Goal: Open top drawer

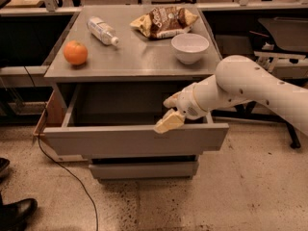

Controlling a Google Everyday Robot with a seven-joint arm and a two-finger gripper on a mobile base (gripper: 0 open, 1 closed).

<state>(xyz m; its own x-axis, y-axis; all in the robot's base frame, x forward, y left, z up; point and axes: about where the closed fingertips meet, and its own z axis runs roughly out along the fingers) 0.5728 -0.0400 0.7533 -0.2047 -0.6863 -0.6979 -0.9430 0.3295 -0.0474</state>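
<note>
The top drawer (134, 141) looks like stiff, weighty metal with no handle; hook its front lip, where your gripper (168, 112) sits, jaws parted.

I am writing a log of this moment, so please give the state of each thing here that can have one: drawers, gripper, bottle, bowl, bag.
top drawer: open, pulled far out.
lower drawer: shut.
gripper: at the top edge of the top drawer's front, right of its middle.
bottle: lying on its side.
bowl: upright.
chip bag: lying flat; opened or sealed, cannot tell.
orange: whole.
</note>
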